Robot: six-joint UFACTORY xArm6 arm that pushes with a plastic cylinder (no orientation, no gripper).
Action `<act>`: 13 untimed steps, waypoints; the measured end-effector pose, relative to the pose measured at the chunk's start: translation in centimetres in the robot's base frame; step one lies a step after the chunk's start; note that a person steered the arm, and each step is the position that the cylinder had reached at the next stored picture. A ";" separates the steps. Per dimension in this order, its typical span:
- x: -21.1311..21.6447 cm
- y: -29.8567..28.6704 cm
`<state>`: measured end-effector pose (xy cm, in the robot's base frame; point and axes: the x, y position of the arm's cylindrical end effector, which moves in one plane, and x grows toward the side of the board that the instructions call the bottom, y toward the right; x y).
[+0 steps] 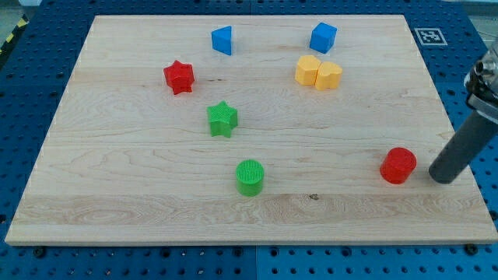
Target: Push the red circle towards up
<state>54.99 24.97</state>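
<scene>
The red circle [398, 165] sits on the wooden board [140, 194] near the view's lower right. My tip [441, 178] is just to the right of it and slightly lower, a small gap away, not touching. The dark rod rises from the tip toward the view's right edge.
A green circle [250, 176] lies at the bottom centre, a green star [222, 119] above it, a red star [179, 76] at upper left. A blue block [222, 40] and a blue cube [323, 36] sit near the top. Two yellow blocks [318, 73] touch each other above the red circle.
</scene>
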 end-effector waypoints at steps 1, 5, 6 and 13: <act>3.0 -0.1; 3.7 -3.9; 3.4 -3.9; -6.0 -6.0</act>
